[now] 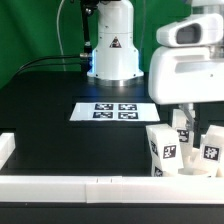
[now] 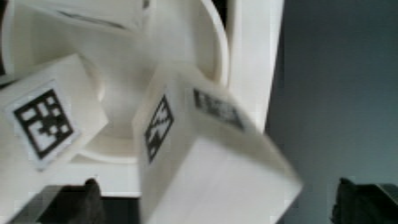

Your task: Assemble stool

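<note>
The stool's parts sit at the exterior view's lower right. One white tagged leg [image 1: 165, 150] stands on the left of the group and another leg [image 1: 211, 152] on the right. My gripper [image 1: 185, 122] hangs over the right one. In the wrist view the gripper [image 2: 217, 203] is open, its dark fingertips [image 2: 80, 202] wide apart. A blocky tagged leg [image 2: 205, 135] lies tilted between them, clear of both fingers. The round white seat [image 2: 98, 60] lies behind that leg, and another tagged leg [image 2: 45, 115] rests against it. The seat can be made out in the exterior view.
The marker board [image 1: 113, 111] lies on the black table in the middle. White border rails run along the front [image 1: 80, 186] and the exterior view's left [image 1: 6, 148]. The arm's base [image 1: 113, 50] stands at the back.
</note>
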Tool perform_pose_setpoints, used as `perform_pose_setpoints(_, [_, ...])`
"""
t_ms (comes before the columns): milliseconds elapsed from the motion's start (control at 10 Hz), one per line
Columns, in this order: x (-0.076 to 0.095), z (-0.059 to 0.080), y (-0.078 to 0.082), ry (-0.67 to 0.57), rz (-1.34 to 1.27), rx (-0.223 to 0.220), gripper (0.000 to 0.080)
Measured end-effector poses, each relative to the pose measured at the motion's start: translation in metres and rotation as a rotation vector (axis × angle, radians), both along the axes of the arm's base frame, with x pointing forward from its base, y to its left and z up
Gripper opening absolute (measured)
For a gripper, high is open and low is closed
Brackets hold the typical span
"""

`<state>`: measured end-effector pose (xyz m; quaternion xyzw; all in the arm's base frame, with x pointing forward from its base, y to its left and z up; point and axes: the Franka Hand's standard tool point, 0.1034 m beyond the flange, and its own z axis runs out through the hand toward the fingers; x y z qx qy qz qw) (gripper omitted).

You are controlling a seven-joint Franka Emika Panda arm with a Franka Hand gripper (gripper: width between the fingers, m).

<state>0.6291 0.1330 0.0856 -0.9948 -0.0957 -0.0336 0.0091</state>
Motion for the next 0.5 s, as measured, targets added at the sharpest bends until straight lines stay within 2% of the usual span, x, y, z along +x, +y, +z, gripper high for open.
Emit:
perform_pose_setpoints(100, [-0.0031,-0.0013,0.0029,0.051,0.121,-0.033,0.0649])
perform_pose_setpoints(200, [0.0024,0.0006,0.0016,0.033,0.148,-0.037,0.0649])
perform_pose_setpoints(400, [0.0025,-0.0002,-0.0031,0.034,0.255,-0.061,0.0649])
perform_pose_setpoints(500, [0.002,-0.0029,-0.0037,0.049,0.449,-0.098,0.0649])
